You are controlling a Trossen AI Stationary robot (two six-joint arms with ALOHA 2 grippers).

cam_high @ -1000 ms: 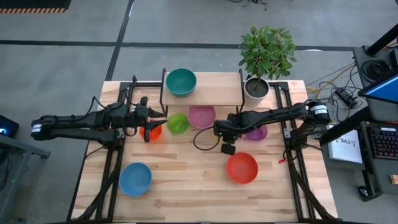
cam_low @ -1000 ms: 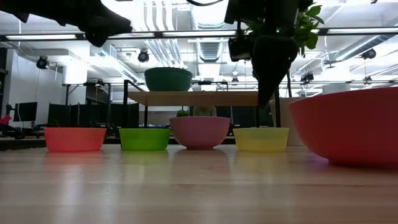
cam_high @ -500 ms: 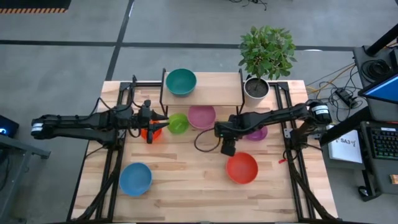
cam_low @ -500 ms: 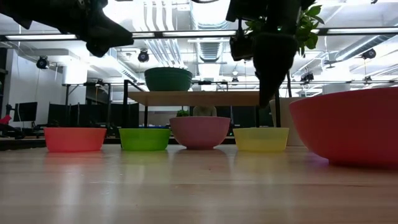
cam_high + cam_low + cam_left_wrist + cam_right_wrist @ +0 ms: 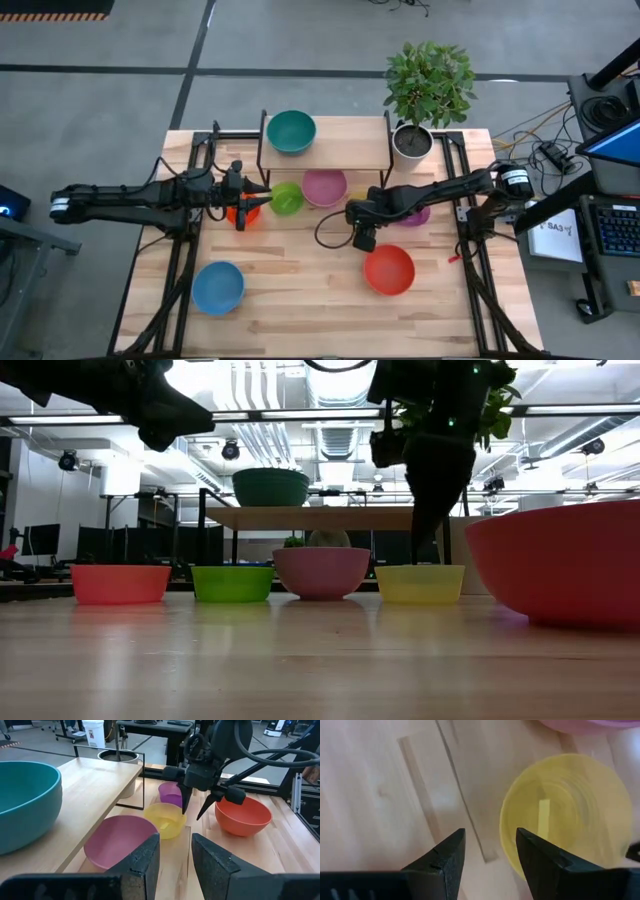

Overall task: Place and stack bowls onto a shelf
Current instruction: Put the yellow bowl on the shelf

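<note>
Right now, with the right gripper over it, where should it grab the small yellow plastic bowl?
Probably by the rim, coming straight down. The small yellow plastic bowl sits upright and open-side up on the wooden tabletop, so its thin wall is the only part to pinch: one finger inside, one outside. The open right gripper hangs above its rim on the side away from the pink bowl, where nothing crowds it.
</note>
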